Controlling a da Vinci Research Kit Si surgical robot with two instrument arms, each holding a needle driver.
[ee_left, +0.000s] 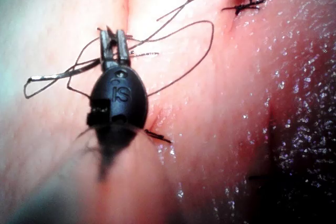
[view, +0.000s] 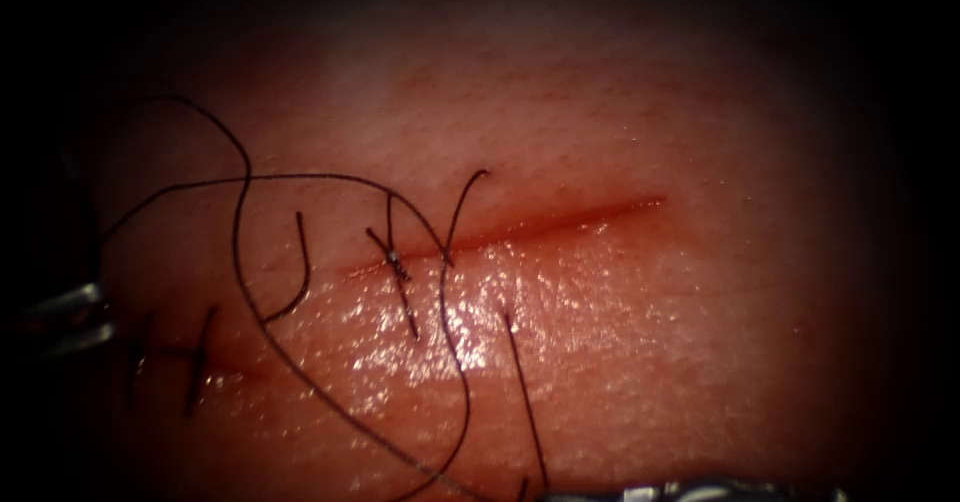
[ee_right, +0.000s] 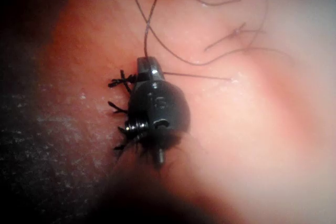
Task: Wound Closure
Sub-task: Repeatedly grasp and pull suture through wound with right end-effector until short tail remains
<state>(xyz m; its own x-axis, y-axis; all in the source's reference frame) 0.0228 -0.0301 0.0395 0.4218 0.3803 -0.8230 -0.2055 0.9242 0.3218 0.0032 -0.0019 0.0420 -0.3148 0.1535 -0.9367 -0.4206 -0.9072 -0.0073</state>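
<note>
Two tools work at the cut (view: pixel 520 230). The left tool (ee_left: pixel 115 43) has its jaws slightly parted around a strand of thread (view: pixel 300 177) at the cut's left end. The right tool (ee_right: pixel 149 69), jaws seemingly closed, has thread running from its tip. Tied stitches (view: pixel 398 262) cross the cut in the tissue (view: pixel 620 342); the needle cannot be made out.
</note>
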